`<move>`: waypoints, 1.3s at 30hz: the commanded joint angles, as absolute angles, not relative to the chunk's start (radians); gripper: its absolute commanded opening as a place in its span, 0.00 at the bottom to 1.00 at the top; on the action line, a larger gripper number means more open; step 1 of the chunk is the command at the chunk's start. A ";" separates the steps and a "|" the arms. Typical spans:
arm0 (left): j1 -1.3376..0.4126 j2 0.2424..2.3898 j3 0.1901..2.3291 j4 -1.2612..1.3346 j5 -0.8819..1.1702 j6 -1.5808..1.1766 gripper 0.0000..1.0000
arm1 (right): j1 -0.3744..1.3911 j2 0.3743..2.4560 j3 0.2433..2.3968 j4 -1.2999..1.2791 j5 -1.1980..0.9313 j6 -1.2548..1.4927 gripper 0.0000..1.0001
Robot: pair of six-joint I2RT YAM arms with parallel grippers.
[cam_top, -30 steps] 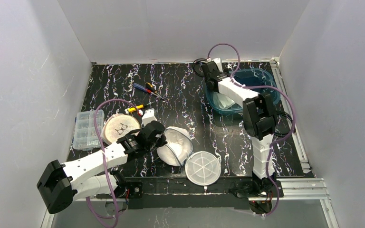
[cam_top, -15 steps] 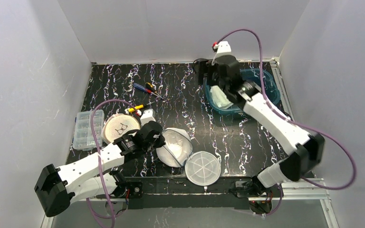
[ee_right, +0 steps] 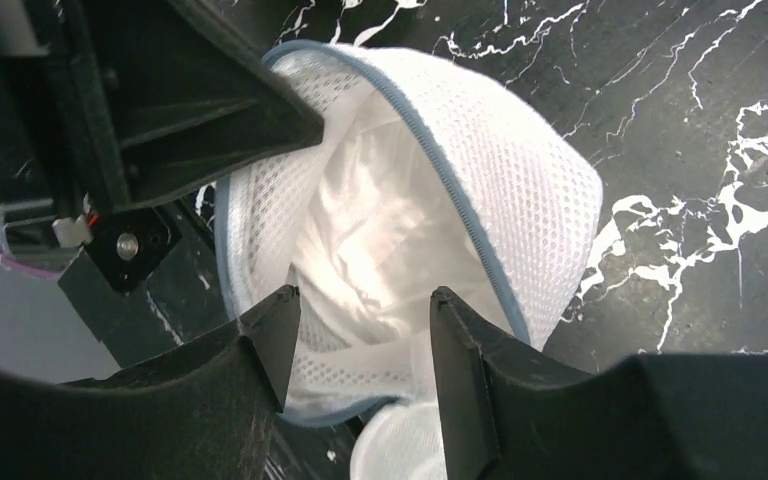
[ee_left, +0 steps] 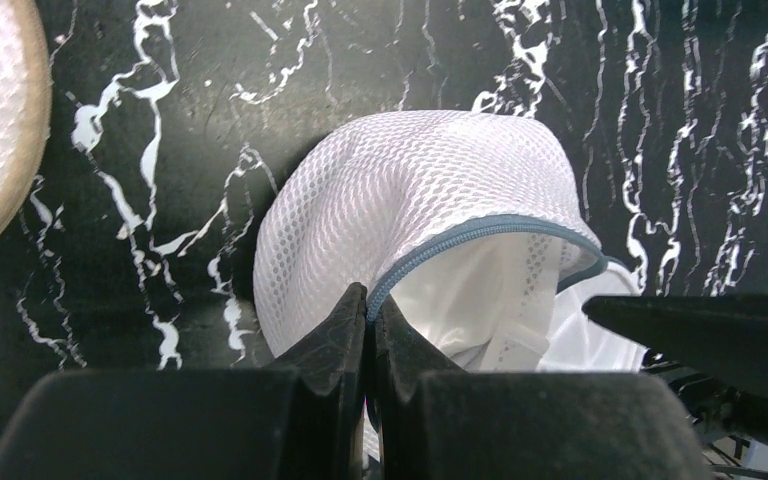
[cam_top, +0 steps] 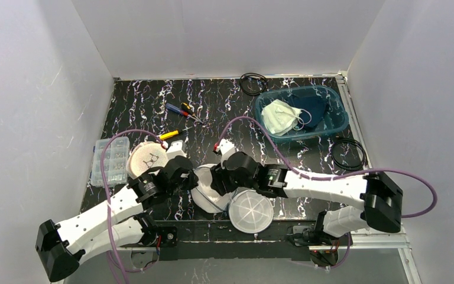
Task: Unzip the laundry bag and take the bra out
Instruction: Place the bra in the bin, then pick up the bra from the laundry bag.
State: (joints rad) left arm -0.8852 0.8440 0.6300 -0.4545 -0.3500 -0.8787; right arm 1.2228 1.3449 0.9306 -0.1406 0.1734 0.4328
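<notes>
The white mesh laundry bag point(cam_top: 208, 188) with a blue zipper rim lies open at the table's front middle. Its round mesh half point(cam_top: 252, 210) lies beside it. My left gripper point(cam_top: 190, 180) is shut on the bag's zipper rim point(ee_left: 460, 235) at the left side. White bra fabric point(ee_right: 365, 225) shows inside the open bag, also in the left wrist view point(ee_left: 490, 295). My right gripper point(cam_top: 217, 180) is open, its fingers point(ee_right: 275, 335) spread just above the bra fabric at the bag's mouth point(ee_right: 360, 320).
A beige-rimmed round mesh bag point(cam_top: 149, 160) and a clear plastic box point(cam_top: 109, 161) lie at the left. Screwdrivers point(cam_top: 181, 110) lie behind. A blue bin point(cam_top: 331, 118) holding white cloth point(cam_top: 281, 115) stands back right. Black cable coils point(cam_top: 253, 83) point(cam_top: 349, 154) lie nearby.
My right arm has swung from the blue bin at the back down to the laundry bag at the front. White cloth now shows in the bin. My left gripper has stayed on the bag.
</notes>
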 commanded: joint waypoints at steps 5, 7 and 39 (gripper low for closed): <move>-0.881 0.796 0.604 -0.599 -0.390 -0.881 0.00 | 1.253 1.468 0.945 0.060 0.275 0.476 0.75; -0.881 0.805 0.603 -0.613 -0.395 -0.881 0.00 | 1.253 1.518 0.947 0.055 0.308 0.488 0.78; -0.881 0.704 0.469 -0.658 -0.365 -0.913 0.00 | 1.376 1.796 1.068 0.112 0.438 0.462 0.79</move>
